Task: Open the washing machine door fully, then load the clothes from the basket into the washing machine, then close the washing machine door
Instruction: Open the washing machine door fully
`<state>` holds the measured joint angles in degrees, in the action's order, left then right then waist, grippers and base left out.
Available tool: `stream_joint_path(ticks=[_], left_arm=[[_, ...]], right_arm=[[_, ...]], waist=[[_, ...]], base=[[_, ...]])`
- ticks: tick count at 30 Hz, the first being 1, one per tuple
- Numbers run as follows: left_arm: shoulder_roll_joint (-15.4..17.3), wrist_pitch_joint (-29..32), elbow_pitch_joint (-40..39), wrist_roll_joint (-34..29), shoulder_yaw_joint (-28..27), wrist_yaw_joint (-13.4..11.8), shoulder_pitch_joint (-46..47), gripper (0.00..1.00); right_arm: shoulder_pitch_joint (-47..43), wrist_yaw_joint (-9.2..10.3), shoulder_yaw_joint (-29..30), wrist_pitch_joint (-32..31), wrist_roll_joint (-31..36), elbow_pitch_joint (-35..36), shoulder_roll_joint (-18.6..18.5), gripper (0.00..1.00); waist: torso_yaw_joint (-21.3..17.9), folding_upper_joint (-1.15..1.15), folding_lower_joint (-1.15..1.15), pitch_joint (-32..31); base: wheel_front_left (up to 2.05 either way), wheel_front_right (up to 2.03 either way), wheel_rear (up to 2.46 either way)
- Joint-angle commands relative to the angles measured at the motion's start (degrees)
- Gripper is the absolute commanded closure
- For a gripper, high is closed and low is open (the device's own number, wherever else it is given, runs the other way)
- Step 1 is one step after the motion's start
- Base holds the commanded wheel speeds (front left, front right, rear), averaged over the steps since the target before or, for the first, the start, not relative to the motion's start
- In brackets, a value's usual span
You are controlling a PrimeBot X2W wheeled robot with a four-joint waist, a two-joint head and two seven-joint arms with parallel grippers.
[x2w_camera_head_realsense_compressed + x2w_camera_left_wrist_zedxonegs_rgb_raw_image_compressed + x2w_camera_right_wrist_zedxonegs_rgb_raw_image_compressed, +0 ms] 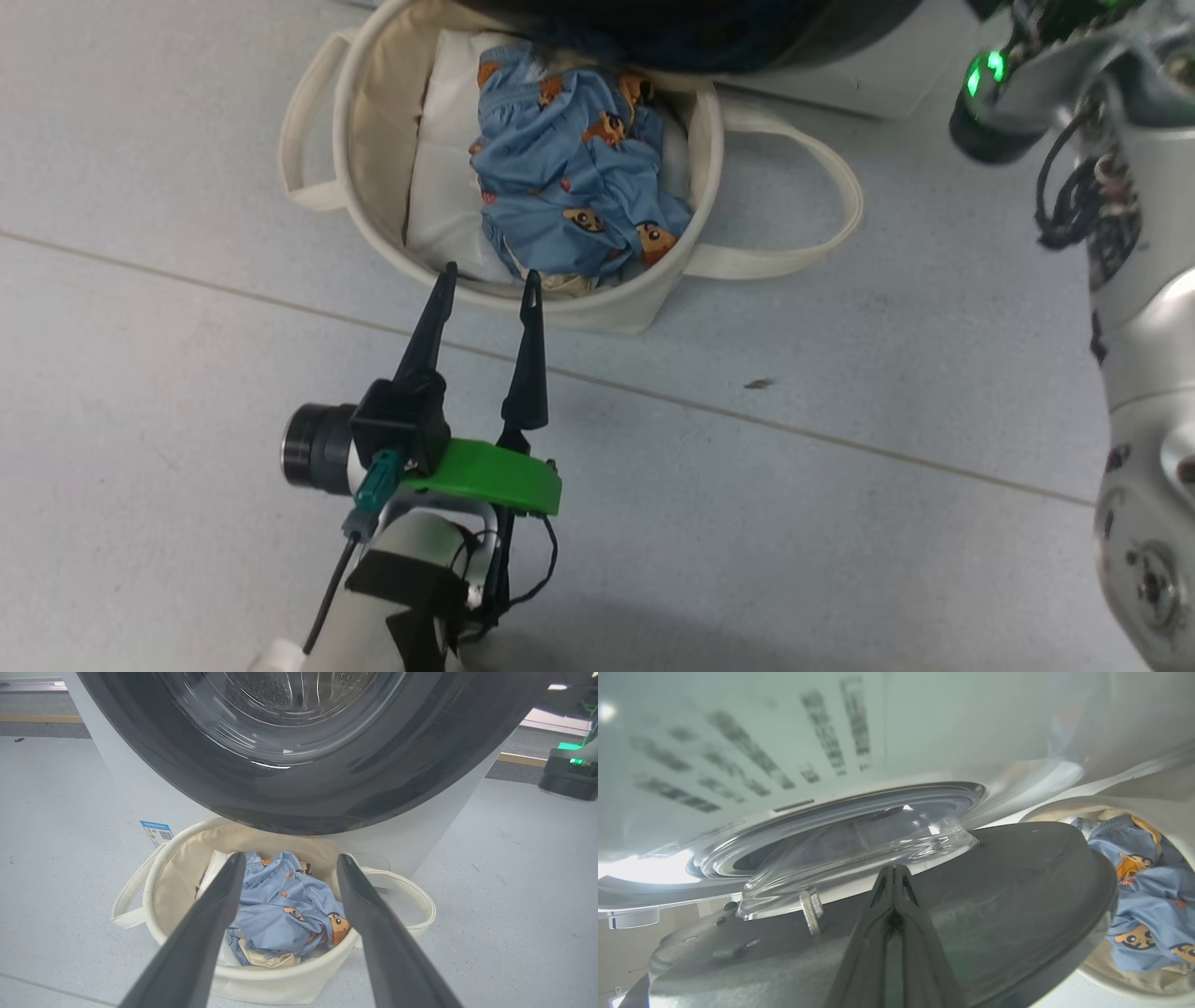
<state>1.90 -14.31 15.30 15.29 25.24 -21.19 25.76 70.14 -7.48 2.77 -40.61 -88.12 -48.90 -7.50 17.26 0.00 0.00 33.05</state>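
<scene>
Left pincer [490, 273] is hovering spread wide and empty, aiming at the bear-print garment [569, 177] in the canvas basket [369, 121]; right pincer [893, 872], fingers pressed together, is pushing the washing machine door [1008, 891] further open.

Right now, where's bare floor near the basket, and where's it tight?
Free: floor left of the basket; floor between its right handle and the right arm; floor either side of the left pincer. Tight: the basket's far side, under the overhanging door.
</scene>
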Motion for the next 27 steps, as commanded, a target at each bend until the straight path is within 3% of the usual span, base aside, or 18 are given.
stream_joint_path(ticks=[1,12,27], left_arm=[[0.98,-0.69,-1.19,-0.17,-1.78,-0.27,-1.63,0.0],[0.98,-0.69,0.79,-0.58,-6.09,1.76,-7.44,0.0],[0.98,-0.69,1.38,-2.18,-11.97,4.05,-13.32,0.0]], right_arm=[[-1.56,-0.01,-1.23,-1.04,-0.57,2.23,2.74,1.0],[-17.07,-0.01,-4.2,-2.17,-7.02,6.71,4.56,1.0],[-31.5,-0.01,-31.4,6.94,-25.0,13.18,4.61,1.0]], waist=[[0.13,0.0,0.0,-1.59],[0.56,0.0,0.0,-11.18],[2.57,0.0,0.0,-20.35]], base=[[0.0,0.0,0.0],[0.0,0.0,0.0],[0.0,0.0,0.0]])
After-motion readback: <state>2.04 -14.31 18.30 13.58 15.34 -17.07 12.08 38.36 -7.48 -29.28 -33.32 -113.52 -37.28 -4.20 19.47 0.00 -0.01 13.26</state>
